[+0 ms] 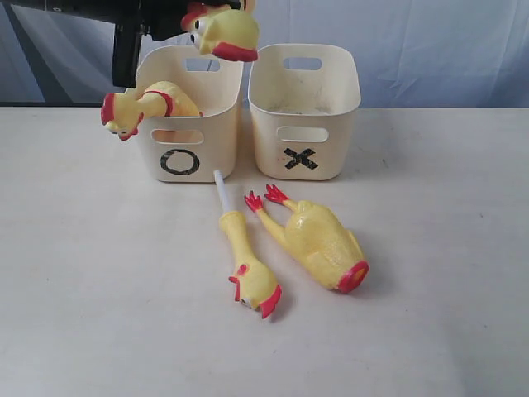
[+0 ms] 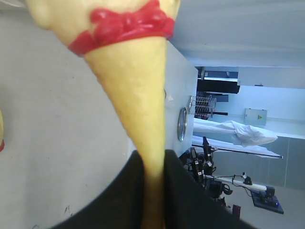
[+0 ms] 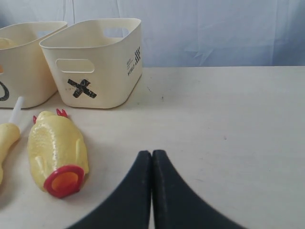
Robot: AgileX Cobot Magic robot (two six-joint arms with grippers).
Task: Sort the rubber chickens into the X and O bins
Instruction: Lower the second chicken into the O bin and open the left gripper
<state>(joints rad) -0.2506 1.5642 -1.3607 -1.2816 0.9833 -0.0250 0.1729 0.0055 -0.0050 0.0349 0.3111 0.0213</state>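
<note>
**Exterior view.** I am holding one whole chicken [image 1: 220, 31] in the air with the left gripper [image 2: 152, 157]. Its head is hanging just above the rear rim of the O bin [image 1: 192, 136], near the corner closest to the X bin [image 1: 304, 116]. A second whole chicken [image 1: 140, 105] is lying draped over the O bin's left rim, with its head dangling outside and its body resting inside. The two bins are standing side by side on the pale table [image 1: 83, 298], the O bin on the left. In front of them, the head-and-neck piece [image 1: 246, 265] is lying with its white stick pointing toward the right part of the O bin. The headless body [image 1: 321, 241] is lying just beside it to the right, red feet toward the X bin.

**Left wrist view.** The black fingers [image 2: 190, 200] are pinching a narrow yellow stretch of the toy, and the red collar [image 2: 123, 26] is sitting farther out.

**Right wrist view.** I am keeping the right gripper [image 3: 151, 160] low over the table with its fingers pressed together tip to tip. It is pointing past the right side of the X bin, with the headless body lying off to one side.
</note>
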